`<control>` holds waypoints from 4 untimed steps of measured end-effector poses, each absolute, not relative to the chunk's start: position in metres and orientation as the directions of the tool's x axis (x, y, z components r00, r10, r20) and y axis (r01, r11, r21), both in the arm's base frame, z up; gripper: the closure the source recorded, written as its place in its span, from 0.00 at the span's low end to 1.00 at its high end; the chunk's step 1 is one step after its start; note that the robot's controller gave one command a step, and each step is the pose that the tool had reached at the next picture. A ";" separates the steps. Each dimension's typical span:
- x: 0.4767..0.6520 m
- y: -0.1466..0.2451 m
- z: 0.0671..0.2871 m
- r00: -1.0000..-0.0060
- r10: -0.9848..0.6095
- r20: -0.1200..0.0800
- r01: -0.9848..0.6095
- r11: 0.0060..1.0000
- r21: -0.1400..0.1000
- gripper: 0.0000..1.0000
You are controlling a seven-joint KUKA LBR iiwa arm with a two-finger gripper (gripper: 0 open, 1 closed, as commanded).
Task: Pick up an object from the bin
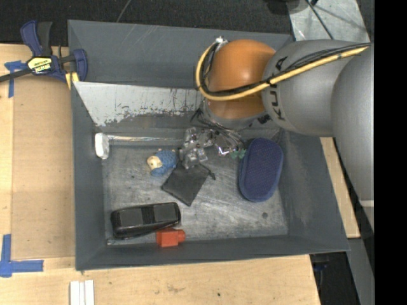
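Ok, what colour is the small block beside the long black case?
The small block is red, clearest in the camera view.

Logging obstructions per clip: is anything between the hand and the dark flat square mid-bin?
Nothing visible does. The hand hangs right at the upper edge of the dark flat square. The small blue piece lies to its left and the blue oval case to its right, neither covering the square.

The grey bin [86, 189] carries a clear tube [146, 140] along its back, a small blue toy [165, 161], a dark flat pad [184, 185], a blue oval case [261, 169], and a long black case [145, 218] beside a red block [170, 237] at the front.
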State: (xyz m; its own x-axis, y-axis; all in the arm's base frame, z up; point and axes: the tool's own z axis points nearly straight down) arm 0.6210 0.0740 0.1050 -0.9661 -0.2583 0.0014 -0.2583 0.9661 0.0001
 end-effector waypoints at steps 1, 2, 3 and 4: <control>0.622 0.074 0.108 -0.967 -0.257 -0.003 -0.257 0.967 0.000 0.00; 0.612 0.108 0.075 -0.975 -0.222 -0.003 -0.222 0.975 0.000 0.00; 0.616 0.108 0.080 -0.975 -0.220 -0.018 -0.220 0.976 0.001 1.00; 0.615 0.121 0.208 -0.969 -0.246 -0.013 -0.246 0.969 -0.001 1.00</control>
